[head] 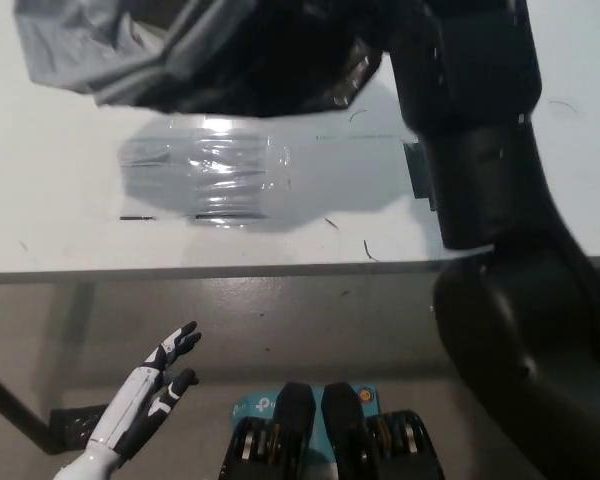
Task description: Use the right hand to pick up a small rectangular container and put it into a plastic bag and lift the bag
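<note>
The grey and black plastic bag [180,50] hangs above the white table [60,210], clear of its surface, and casts a shadow there. My black right arm [470,150] rises steeply at the right. Its hand [405,25] sits at the top edge, merging with the dark side of the bag and shut on it. The small rectangular container is hidden from view. My white left hand [145,400] rests low at the left, below the table's front edge, open with fingers apart.
A patch of clear shiny tape [205,175] lies on the table where the bag's shadow falls. A short black mark [417,172] shows beside my right arm. The table's front edge [230,272] runs across the picture's middle.
</note>
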`<state>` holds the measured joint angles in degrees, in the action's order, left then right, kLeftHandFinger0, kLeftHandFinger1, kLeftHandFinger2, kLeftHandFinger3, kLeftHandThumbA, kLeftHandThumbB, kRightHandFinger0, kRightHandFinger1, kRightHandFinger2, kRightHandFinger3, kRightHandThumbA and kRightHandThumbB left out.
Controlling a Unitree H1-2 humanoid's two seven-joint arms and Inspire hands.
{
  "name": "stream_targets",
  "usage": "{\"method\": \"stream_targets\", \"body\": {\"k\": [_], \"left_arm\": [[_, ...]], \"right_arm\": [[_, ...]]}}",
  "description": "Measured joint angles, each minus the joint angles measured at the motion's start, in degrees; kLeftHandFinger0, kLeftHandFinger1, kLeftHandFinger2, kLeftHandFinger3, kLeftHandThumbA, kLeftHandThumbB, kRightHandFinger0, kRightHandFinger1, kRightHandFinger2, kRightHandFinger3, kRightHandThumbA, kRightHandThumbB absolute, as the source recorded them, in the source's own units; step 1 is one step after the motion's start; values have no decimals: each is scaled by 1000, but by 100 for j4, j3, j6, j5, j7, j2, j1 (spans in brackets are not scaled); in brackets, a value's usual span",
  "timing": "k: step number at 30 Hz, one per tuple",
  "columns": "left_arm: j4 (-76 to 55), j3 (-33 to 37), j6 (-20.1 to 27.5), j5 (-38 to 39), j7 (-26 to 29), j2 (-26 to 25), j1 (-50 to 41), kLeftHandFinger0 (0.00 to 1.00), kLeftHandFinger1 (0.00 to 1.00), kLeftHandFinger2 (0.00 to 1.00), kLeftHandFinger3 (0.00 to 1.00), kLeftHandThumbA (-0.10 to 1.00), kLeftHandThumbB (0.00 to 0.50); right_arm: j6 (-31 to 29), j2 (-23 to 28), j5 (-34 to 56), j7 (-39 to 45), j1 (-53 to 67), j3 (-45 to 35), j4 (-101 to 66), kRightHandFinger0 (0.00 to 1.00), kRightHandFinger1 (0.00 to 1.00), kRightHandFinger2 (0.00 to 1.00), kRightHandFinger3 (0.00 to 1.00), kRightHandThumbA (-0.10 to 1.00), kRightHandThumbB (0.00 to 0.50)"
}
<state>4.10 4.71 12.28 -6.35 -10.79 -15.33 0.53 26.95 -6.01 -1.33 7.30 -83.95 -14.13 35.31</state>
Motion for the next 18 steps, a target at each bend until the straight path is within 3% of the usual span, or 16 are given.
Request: {"method": "stream_targets", "body": {"k": [6, 8, 9, 10, 11, 13, 16, 18], "left_arm": [[-1, 10, 1, -2, 0, -1, -80, 764, 1000, 1000, 1000, 963, 500], [0, 10, 3, -4, 0, -1, -79, 745, 1000, 1000, 1000, 955, 497], [1, 11, 6, -4, 0, -1, -77, 748, 1000, 1000, 1000, 957, 499], [2, 12, 11, -3, -1, -1, -73, 748, 1000, 1000, 1000, 959, 500], [2, 14, 19, -3, -1, -1, -70, 754, 1000, 1000, 1000, 973, 500], [10, 26, 26, -5, -1, -1, -66, 756, 1000, 1000, 1000, 985, 500], [13, 58, 31, -24, -1, -1, -59, 764, 1000, 1000, 1000, 956, 499], [12, 69, 31, -25, -7, -1, -58, 760, 1000, 1000, 1000, 953, 500]], "right_arm": [[0, 177, 229, -168, -553, 0, 186, 0, 517, 934, 786, 182, 155], [0, 190, 321, -239, -641, -1, 214, 5, 545, 966, 824, 192, 143], [0, 189, 350, -262, -656, 7, 226, 54, 592, 1000, 808, 121, 122], [0, 189, 374, -283, -658, 12, 239, 47, 582, 982, 787, 184, 130], [0, 187, 394, -317, -646, 37, 261, 34, 570, 968, 837, 199, 153], [0, 183, 431, -360, -620, 53, 302, 0, 542, 935, 796, 216, 144], [0, 145, 511, -455, -471, 57, 328, 6, 465, 877, 842, 251, 137], [0, 80, 541, -530, -260, 63, 406, 0, 419, 812, 732, 239, 125]]}}
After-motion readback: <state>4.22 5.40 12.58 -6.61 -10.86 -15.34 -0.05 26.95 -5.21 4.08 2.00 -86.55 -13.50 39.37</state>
